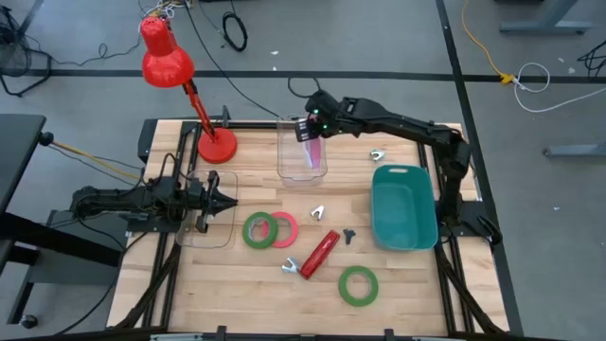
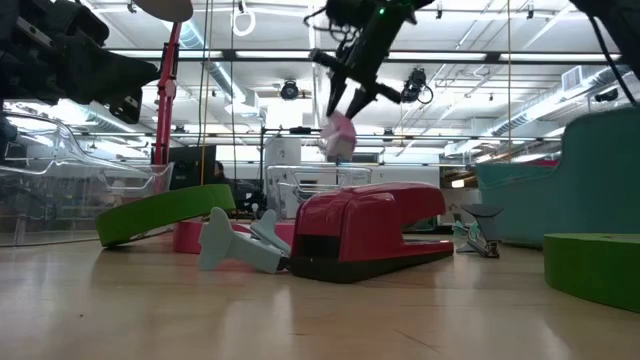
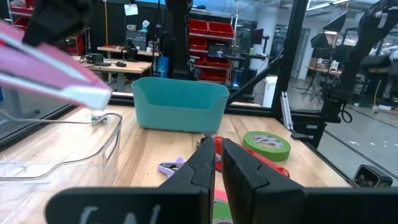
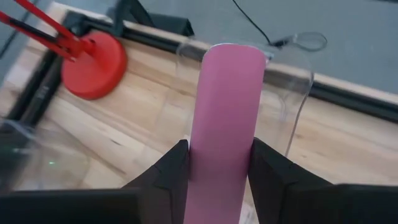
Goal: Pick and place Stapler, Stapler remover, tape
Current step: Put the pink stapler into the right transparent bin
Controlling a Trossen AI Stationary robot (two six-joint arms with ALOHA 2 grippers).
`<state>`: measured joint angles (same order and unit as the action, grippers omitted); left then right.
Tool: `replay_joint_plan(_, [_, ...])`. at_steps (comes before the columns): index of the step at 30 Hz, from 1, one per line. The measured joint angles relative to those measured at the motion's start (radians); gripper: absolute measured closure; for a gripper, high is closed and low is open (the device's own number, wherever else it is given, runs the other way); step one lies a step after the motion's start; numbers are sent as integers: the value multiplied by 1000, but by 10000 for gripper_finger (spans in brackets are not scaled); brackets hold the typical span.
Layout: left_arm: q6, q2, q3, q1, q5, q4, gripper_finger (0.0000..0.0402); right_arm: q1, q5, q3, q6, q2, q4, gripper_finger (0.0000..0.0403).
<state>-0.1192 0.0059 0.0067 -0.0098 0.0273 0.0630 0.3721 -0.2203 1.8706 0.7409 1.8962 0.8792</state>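
While the right gripper (image 1: pixel 311 133) is held above the clear bin (image 1: pixel 302 163) at the far side of the table, a pink stapler (image 4: pixel 222 118) is pinched between its two fingers, its long body pointing down toward the bin's open mouth. In the low view the pink stapler is seen well clear of the table, hanging in the air. The bin's rounded rim is seen just beyond the stapler's end in the right wrist view, and bare wood lies between the bin and the base of the red lamp (image 1: pixel 216 145).

The left gripper (image 1: pixel 227 201) is kept well above a second clear tray (image 1: pixel 210 227) at the left edge, its fingers pressed together with nothing between them.

Toward the middle, a green tape ring (image 1: pixel 258 230) and a pink-red tape ring (image 1: pixel 283 228) are laid touching each other. Just beside them a red stapler (image 1: pixel 319 254) is set at a slant, with a pale stapler remover (image 1: pixel 290 267) at its near end. Another green tape ring (image 1: pixel 359 285) is left alone near the front edge. The teal bin (image 1: pixel 401 206) is placed by the right edge, with a small dark object between it and the red stapler.
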Motion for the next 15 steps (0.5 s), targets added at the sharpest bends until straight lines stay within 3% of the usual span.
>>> replay_joint_plan(7, [0, 0, 0, 0, 0, 0, 371, 0, -1, 0, -45, -70, 20, 275])
replay_joint_plan(15, [0, 0, 0, 0, 0, 0, 371, 0, 4, 0, -84, -62, 22, 275])
